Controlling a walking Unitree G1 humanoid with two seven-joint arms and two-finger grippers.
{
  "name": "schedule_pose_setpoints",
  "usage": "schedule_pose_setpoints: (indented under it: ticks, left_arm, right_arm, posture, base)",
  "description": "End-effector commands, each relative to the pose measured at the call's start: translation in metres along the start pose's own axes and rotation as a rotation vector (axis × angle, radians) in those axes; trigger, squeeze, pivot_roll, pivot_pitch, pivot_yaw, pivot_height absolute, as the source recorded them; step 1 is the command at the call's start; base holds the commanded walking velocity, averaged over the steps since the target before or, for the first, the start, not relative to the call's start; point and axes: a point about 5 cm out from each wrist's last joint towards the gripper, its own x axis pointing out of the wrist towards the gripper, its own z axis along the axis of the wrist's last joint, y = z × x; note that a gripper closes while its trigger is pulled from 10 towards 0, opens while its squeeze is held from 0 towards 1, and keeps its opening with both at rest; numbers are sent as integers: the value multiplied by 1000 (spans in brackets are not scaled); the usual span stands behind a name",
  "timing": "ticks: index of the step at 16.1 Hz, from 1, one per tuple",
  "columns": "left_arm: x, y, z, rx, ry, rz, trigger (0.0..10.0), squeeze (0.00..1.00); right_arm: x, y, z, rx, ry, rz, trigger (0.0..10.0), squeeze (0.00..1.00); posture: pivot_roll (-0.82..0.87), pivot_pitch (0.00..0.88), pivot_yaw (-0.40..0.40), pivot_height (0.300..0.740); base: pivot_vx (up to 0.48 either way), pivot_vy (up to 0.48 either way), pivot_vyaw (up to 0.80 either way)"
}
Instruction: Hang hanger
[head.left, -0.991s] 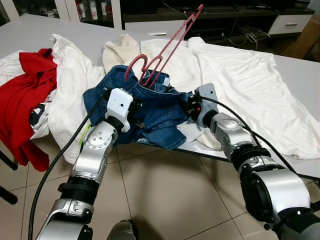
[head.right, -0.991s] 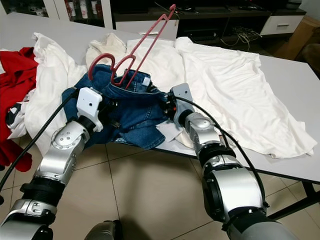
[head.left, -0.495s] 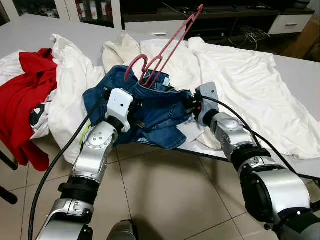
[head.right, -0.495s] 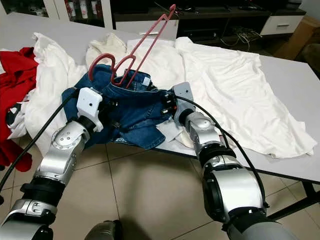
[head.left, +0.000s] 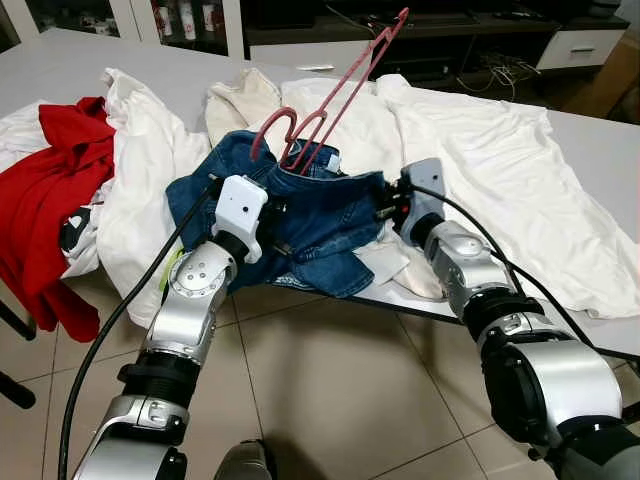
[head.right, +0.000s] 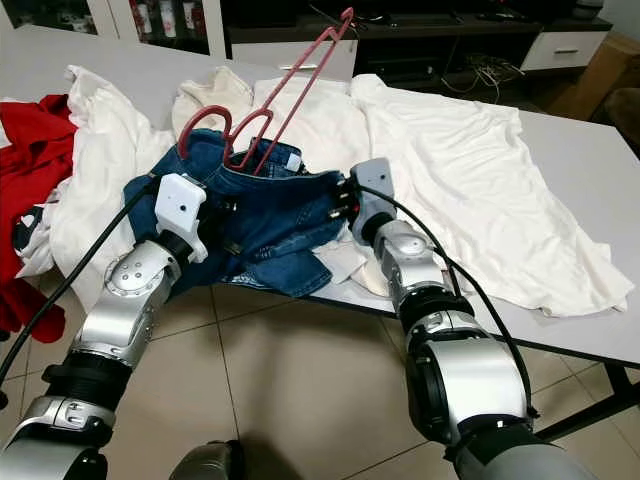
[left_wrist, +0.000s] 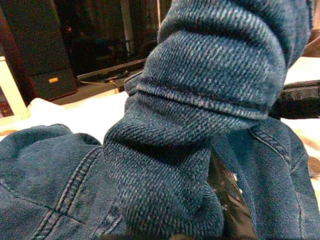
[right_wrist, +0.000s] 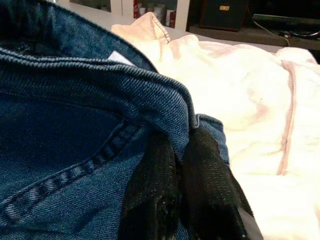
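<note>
Since a second ago the right gripper (head.left: 385, 205) has barely moved, and the waistband of the denim garment (head.left: 300, 225) runs between the two wrists much as it did before. The right wrist view shows its two black fingers (right_wrist: 200, 190) pressed together with the folded denim hem pinched between them, so it is clenched on the cloth. The left gripper (head.left: 275, 222) sits at the other end of the band, by the white wrist housing; in the left wrist view a thick roll of denim lies across the camera and only a sliver of a black finger (left_wrist: 227, 200) shows under it, so I cannot tell whether those fingers are closed. The red hanger (head.left: 335, 90) stands tilted with its lower end tucked inside the garment's open waist, its hook curling just above the denim at the robot's left and its long bar rising toward the far side of the table. The garment lies at the near edge of the grey table (head.left: 610, 150), partly draped over it. White clothes (head.left: 480, 160) spread over the table behind and to the right, and a red garment (head.left: 50, 190) hangs over the left edge.
</note>
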Motion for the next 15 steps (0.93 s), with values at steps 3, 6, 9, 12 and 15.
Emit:
schedule_pose_setpoints:
  ticks: [3, 6, 9, 12, 15]
  left_arm:
    - [7, -3, 6, 7, -24, -22, 10000, 0]
    - [7, -5, 4, -8, -3, -37, 10000, 0]
    - [4, -5, 2, -69, 12, -58, 10000, 0]
    - [2, -8, 3, -96, 22, -110, 10000, 0]
    - [-3, -16, 2, -140, 30, -146, 10000, 0]
  right_arm:
    - [-5, -17, 13, 5, -92, -103, 0, 0]
    - [-7, -24, 25, -45, -164, -171, 0, 0]
    - [-10, -33, 43, -99, -259, -262, 0, 0]
    - [-11, -38, 51, -112, -291, -312, 0, 0]
    - [-14, -43, 59, -128, -338, -371, 0, 0]
  posture:
    - [130, 7, -57, 740]
    - [125, 3, -51, 740]
    - [122, 1, -45, 740]
    - [122, 0, -43, 740]
    - [123, 0, -38, 740]
  base:
    - [0, 0, 0]
    - [0, 0, 0]
    - [0, 0, 0]
    - [0, 0, 0]
    - [0, 0, 0]
